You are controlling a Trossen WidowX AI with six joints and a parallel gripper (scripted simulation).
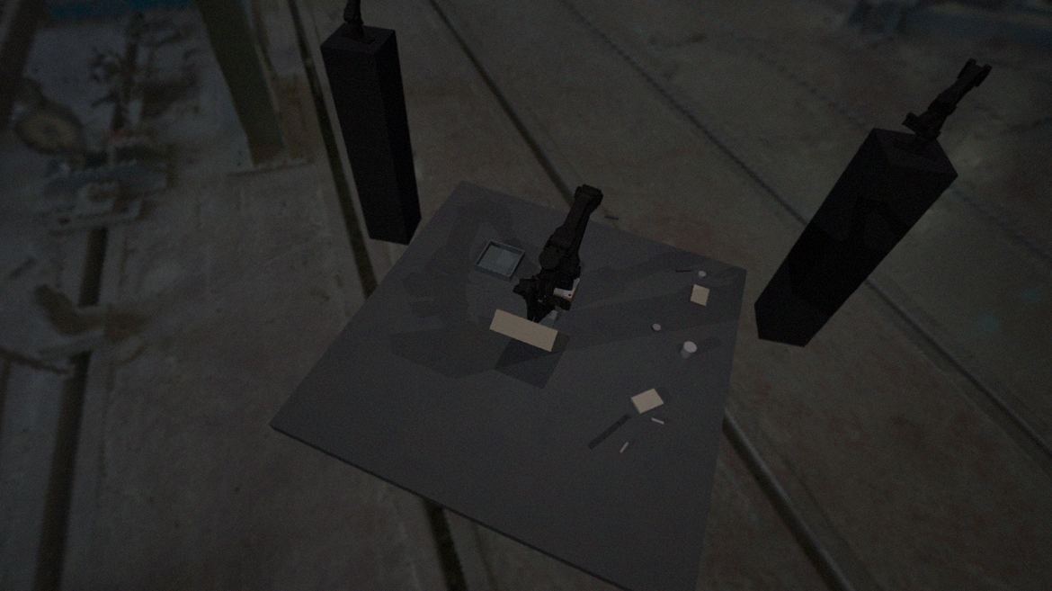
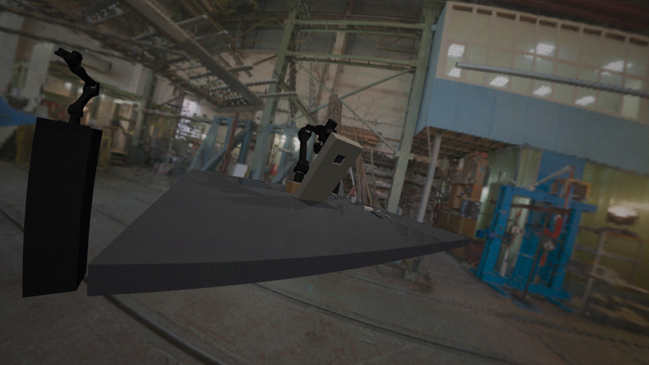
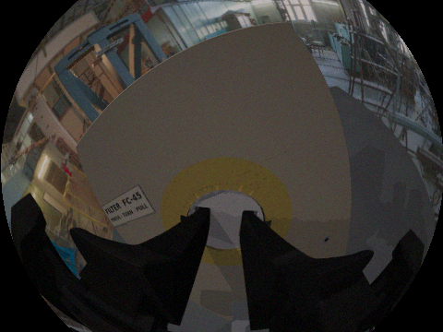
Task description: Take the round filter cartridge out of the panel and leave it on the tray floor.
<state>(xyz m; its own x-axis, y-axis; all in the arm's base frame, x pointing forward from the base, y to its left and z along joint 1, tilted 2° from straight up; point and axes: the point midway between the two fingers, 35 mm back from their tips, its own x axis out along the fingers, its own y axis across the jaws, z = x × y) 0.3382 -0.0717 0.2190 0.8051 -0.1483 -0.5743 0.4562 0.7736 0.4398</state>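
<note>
We see the gripper (image 3: 223,234) nearly closed, its two dark fingers clamped on the pale round filter cartridge (image 3: 229,218) at the centre of the yellow ring (image 3: 185,191) in the beige service panel (image 3: 246,111). The cartridge's face points at the wrist camera, its axis running into the panel. The tray (image 1: 501,258) lies apart, beside the arm.

One service panel (image 1: 522,329), one tray (image 1: 501,258), two tan blocks (image 1: 647,401), two black pillars (image 1: 370,132).
</note>
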